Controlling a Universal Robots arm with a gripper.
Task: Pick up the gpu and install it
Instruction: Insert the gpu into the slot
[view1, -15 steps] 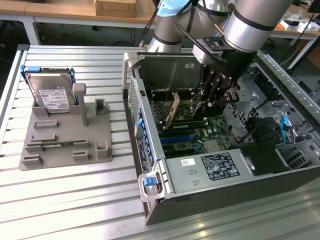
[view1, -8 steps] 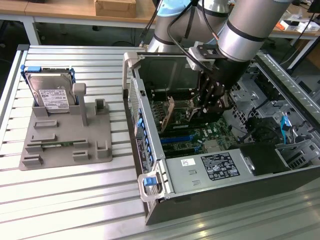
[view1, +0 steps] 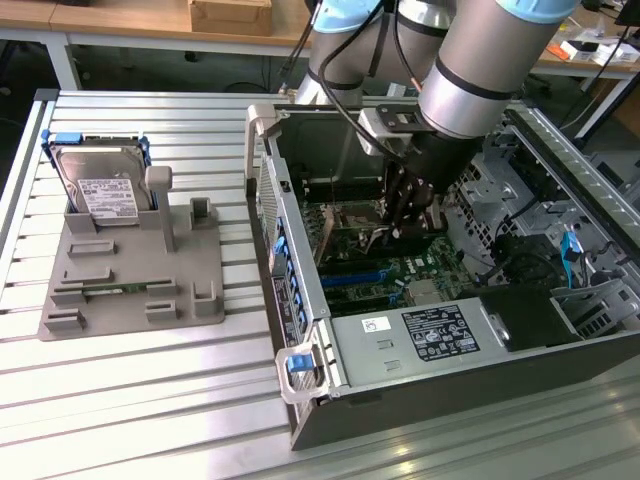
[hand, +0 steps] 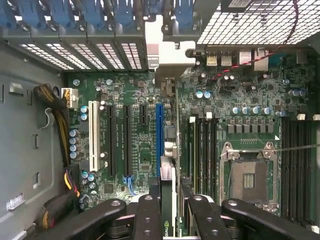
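Claw (hand: 171, 220): I hold it clamped edge-on around the gpu (hand: 170, 175), inside the open computer case (view1: 300, 300).
Gpu: hanging just above the blue slot (hand: 159, 135) on the motherboard (hand: 130, 150).
Risk: if the card sits skewed to the slot, I judge its edge could jam or scrape nearby components.
Risk: a loose pinch could let the card twist.

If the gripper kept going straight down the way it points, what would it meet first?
Probably the green motherboard by the blue expansion slot: the gripper holds the thin green gpu card edge-on above it; depth unclear.

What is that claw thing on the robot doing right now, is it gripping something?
End effector: closed on the gpu, gripping the card edge-on above the motherboard inside the open computer case.
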